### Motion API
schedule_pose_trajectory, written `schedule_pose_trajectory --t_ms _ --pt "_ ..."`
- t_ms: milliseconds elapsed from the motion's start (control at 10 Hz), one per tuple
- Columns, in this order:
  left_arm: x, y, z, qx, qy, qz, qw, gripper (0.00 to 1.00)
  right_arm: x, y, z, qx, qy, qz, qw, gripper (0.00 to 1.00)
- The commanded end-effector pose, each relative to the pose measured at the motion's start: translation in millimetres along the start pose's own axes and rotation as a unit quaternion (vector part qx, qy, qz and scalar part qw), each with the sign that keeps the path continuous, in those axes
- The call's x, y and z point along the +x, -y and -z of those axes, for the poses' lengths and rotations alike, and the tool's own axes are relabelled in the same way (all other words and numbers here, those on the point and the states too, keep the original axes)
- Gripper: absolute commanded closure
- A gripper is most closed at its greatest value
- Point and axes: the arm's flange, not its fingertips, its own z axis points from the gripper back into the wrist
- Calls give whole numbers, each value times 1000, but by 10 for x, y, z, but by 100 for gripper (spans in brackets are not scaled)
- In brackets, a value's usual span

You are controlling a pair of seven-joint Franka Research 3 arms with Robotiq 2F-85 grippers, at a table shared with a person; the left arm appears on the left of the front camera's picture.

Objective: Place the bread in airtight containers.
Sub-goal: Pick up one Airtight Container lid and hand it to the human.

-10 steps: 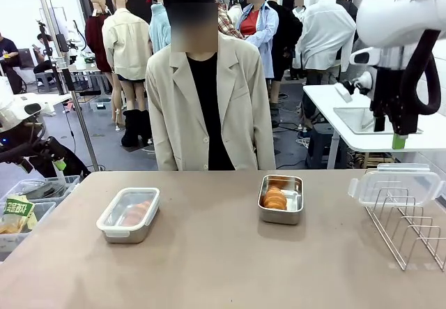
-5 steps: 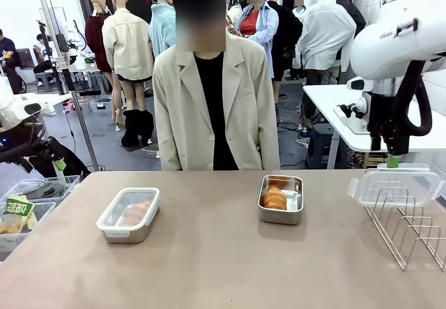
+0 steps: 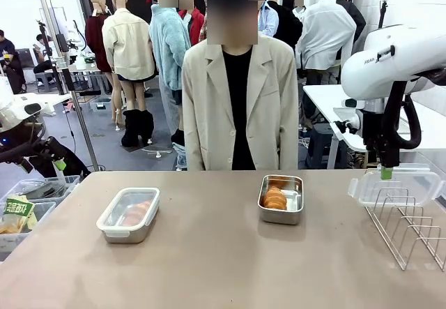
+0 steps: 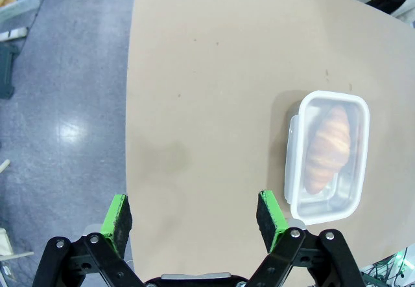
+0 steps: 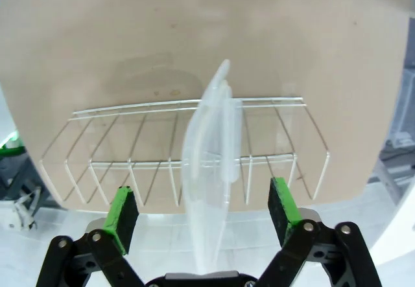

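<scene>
Lid [image 5: 207,164] stands on edge in wire rack [image 5: 130,164], between spread fingers of right gripper [image 5: 202,210]; thin, light, slick, so pinch its rim; open box [image 3: 281,199] holds bread [image 3: 274,197]; left gripper [image 4: 194,214] spread, empty.

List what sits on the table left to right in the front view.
Lidded container with a roll inside → open container holding bread → clear lid standing in the wire rack.
</scene>
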Motion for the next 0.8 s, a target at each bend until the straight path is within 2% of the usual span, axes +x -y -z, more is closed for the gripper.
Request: schedule_pose_trajectory --t_ms 0,100,200,400,500,700 --pt "-2 -20 -17 3 -1 1 1000 0 88 23 45 -24 -30 36 999 0" --pt "-2 -20 -17 3 -1 1 1000 0 83 -37 -10 -21 -17 47 999 0" --pt "-2 -20 -17 3 -1 1 1000 0 32 31 19 -10 -9 15 1000 0" --pt "-2 -20 -17 3 -1 1 1000 0 80 23 -2 -14 -11 29 999 0" --pt "-2 -20 -17 3 -1 1 1000 0 126 28 16 -20 -27 34 999 0" --pt "-2 -20 -17 3 -1 1 1000 0 164 182 152 -8 -24 46 999 0"
